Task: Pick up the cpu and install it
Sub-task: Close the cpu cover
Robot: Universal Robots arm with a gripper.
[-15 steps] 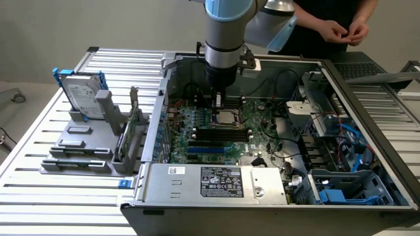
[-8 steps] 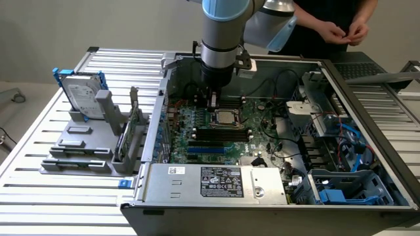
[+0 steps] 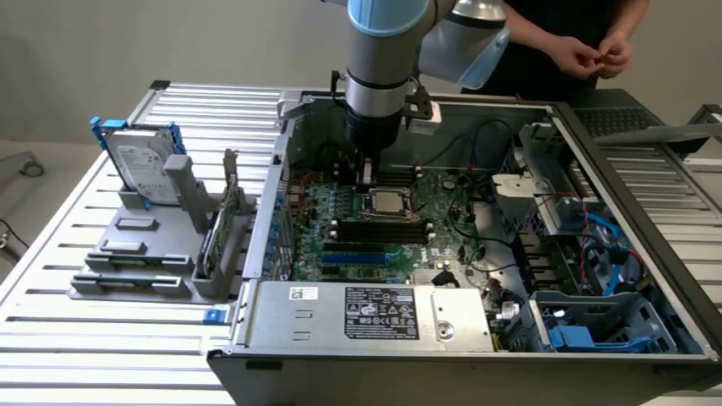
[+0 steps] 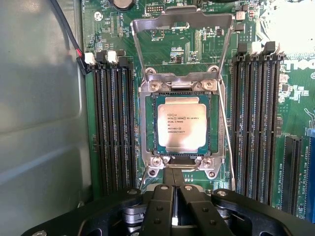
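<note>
Black two-finger gripper (image 4: 173, 181) closest to us, fingers pressed together with nothing between them, poised just over the socket's edge inside the open dark-grey computer case (image 3: 451, 376). Small square silver-grey cpu (image 4: 184, 121) lies flat inside the square metal-framed socket (image 4: 146, 129) on the green motherboard (image 4: 295, 113), between banks of black memory slots (image 4: 113, 123). Silver hinged load plate (image 4: 182, 20) stands raised, not clamped. Our worry: we judge the chip loose, so a nudge from the fingertips could skew it, and a skewed chip under pressure would likely bend socket pins.
</note>
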